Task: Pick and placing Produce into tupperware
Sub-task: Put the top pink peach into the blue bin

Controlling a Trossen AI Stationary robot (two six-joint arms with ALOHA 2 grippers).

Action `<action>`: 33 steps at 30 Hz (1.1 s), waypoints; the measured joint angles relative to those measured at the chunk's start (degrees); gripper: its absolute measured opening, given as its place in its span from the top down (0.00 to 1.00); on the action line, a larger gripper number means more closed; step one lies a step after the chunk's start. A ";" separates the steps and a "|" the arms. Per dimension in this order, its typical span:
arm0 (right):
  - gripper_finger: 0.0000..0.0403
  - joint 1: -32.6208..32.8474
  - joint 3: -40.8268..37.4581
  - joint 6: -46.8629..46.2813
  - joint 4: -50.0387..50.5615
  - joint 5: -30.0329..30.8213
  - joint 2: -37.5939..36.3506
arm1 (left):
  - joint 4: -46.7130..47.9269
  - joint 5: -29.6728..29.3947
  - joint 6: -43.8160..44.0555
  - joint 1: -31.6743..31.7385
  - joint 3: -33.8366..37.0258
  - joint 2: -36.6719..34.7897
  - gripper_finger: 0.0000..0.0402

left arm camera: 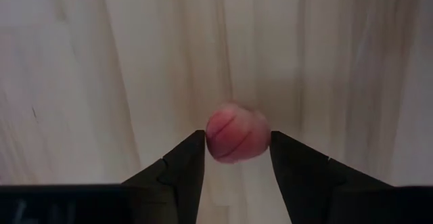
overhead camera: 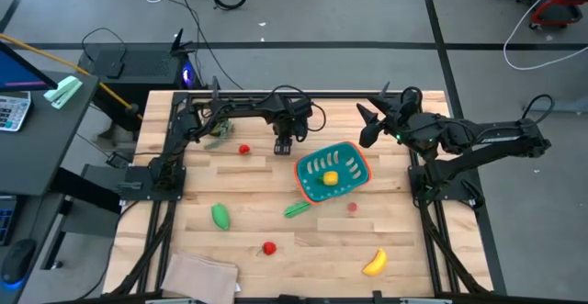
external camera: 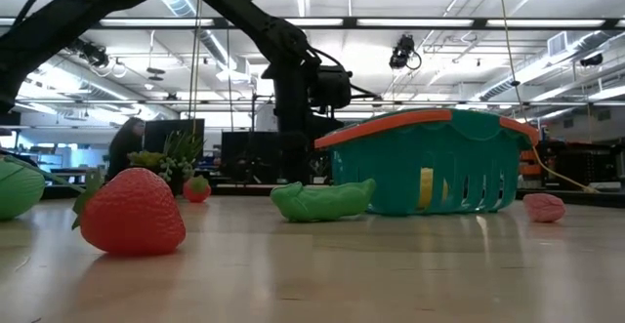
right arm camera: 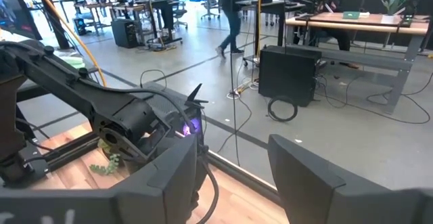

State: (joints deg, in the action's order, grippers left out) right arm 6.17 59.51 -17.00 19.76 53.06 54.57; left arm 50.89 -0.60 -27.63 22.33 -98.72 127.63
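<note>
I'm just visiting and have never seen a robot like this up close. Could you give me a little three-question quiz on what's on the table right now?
1. True or false: the banana lies inside the teal basket.
2. Which gripper has a small pink-red piece between its fingers: A) the left gripper or B) the right gripper?
3. Fill in: the green pod lies on the table just ____ the basket.

Key: 1. False, it lies on the bare wood near the table's front edge. 2. A; the right gripper is open and raised, holding nothing. 3. Outside.
</note>
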 joint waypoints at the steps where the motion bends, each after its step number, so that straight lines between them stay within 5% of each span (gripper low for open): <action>1: 0.52 0.00 0.00 -0.02 0.01 -0.01 0.00 | 0.25 -0.01 0.09 0.00 0.00 0.00 0.57; 13: 0.52 0.00 0.00 0.00 0.15 -0.01 0.00 | -0.08 0.00 1.02 -0.07 0.00 0.00 0.61; 23: 0.52 0.00 0.00 0.00 0.16 -0.01 0.00 | 2.54 -0.02 5.40 -0.89 0.01 -1.11 0.80; 33: 0.52 0.00 0.00 0.03 0.43 -0.01 0.00 | 6.15 -0.01 8.33 -5.24 0.04 -11.57 0.88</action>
State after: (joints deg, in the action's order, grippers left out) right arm 6.17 59.51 -16.97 20.18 53.06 54.57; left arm 57.04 -0.61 -19.29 17.08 -98.67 116.06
